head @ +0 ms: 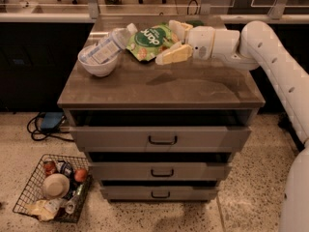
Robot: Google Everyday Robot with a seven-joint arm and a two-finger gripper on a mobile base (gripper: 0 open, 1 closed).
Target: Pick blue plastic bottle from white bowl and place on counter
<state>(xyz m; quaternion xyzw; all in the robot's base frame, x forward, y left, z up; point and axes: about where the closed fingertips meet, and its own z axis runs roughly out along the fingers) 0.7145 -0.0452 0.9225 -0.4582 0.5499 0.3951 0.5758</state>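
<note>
The blue plastic bottle (106,46) lies tilted in the white bowl (99,66), its white cap pointing up and right over the rim. The bowl stands at the back left of the counter (193,88). My gripper (170,41) reaches in from the right, above the counter's back middle, over a green snack bag. Its fingers (173,55) are spread open and hold nothing. It is to the right of the bottle's cap, apart from it.
A green snack bag (150,41) lies at the back of the counter between bowl and gripper. Three drawers sit below, the top one (161,138) slightly out. A wire basket (53,187) of clutter stands on the floor at lower left. Cables lie left.
</note>
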